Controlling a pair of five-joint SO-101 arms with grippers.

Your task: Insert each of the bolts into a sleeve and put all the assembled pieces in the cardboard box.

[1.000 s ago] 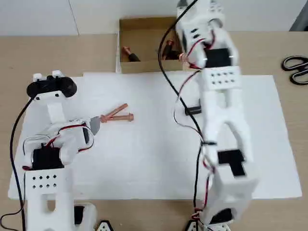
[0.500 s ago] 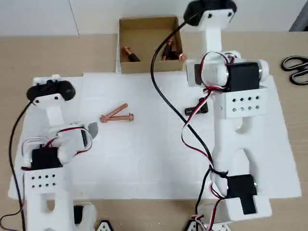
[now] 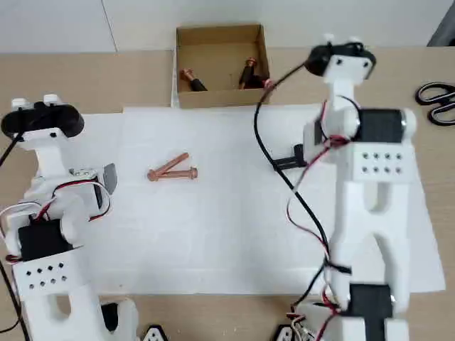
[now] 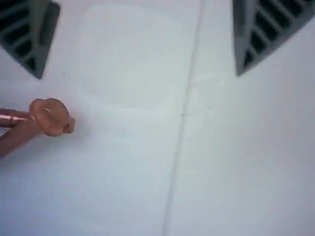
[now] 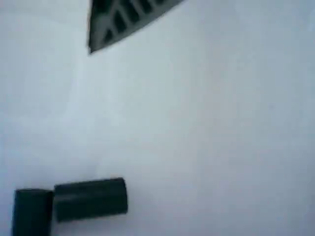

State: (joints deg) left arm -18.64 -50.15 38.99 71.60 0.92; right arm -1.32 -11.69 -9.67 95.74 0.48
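Loosely crossed with their heads at opposite ends, two copper-coloured metal bolts (image 3: 178, 172) are seen lying on the white foam sheet (image 3: 213, 241), well apart from any sleeve, so neither has been assembled yet. Two short black cylindrical sleeves (image 5: 88, 199) are laid at about a right angle to each other on the same sheet, on the right arm's side. Three finished pieces, each a bolt seated in a dark sleeve (image 3: 192, 82), are already held in the open brown cardboard box (image 3: 220, 32). The box is set at the sheet's far edge between the arms, probably so that it can be reached by either one.

The left end effector (image 4: 138, 54) is held spread and empty above the foam, with a bolt head just beside it. That placement is judged to be preparation for a pick. The right end effector (image 5: 125, 22) is held over the sheet near the sleeves. Whether it is spread or pressed together cannot be told.

The foam is presumably used to stop round parts from rolling on the wooden bench (image 3: 106, 78). Black-handled scissors (image 3: 437, 99) are left at the bench's right edge.
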